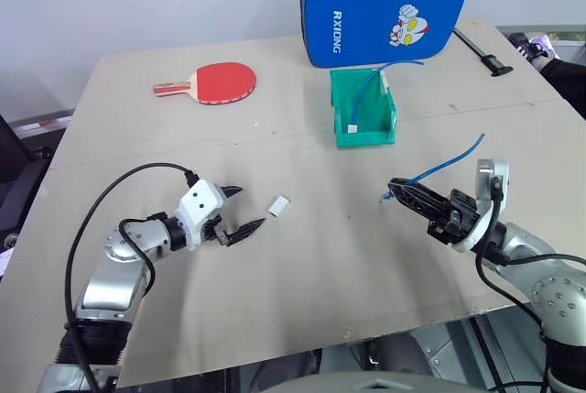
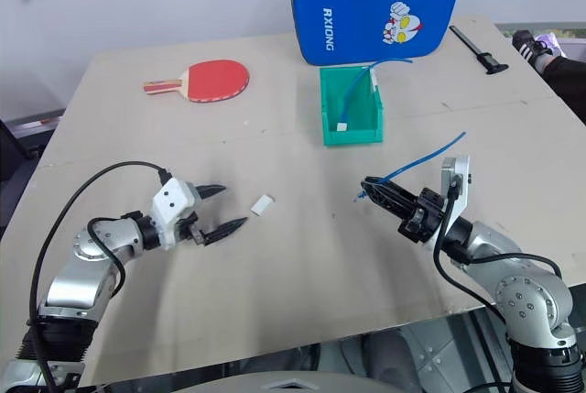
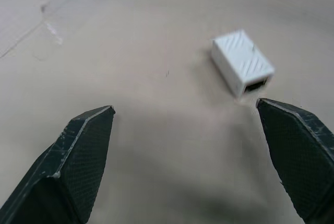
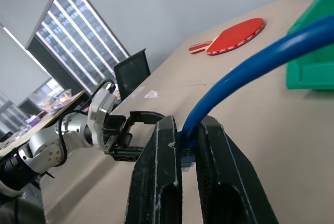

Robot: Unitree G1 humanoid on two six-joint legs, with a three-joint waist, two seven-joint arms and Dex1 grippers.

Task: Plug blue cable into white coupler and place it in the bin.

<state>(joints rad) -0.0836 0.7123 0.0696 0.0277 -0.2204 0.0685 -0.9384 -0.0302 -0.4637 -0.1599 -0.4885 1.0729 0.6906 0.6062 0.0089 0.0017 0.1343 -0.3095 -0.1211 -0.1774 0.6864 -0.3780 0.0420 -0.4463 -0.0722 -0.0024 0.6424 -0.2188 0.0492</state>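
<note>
The white coupler (image 1: 279, 205) lies flat on the tan table, its dark socket showing in the left wrist view (image 3: 242, 62). My left gripper (image 1: 250, 207) hovers low just left of it, open, with nothing between the fingers. Over the table's right half my right gripper (image 1: 394, 188) is shut on one end of the blue cable (image 1: 450, 162). The cable's free length curves up and away to the right. In the right wrist view the cable (image 4: 245, 62) rises from between the closed fingers (image 4: 162, 172). The green bin (image 1: 366, 139) stands further back, near the middle.
Another blue cable (image 1: 371, 81) with a small white piece sits inside the bin. Behind the bin stands a blue padded case (image 1: 385, 10). A red table tennis paddle (image 1: 220, 81) lies at the back left, and a black tool (image 1: 481, 52) at the back right.
</note>
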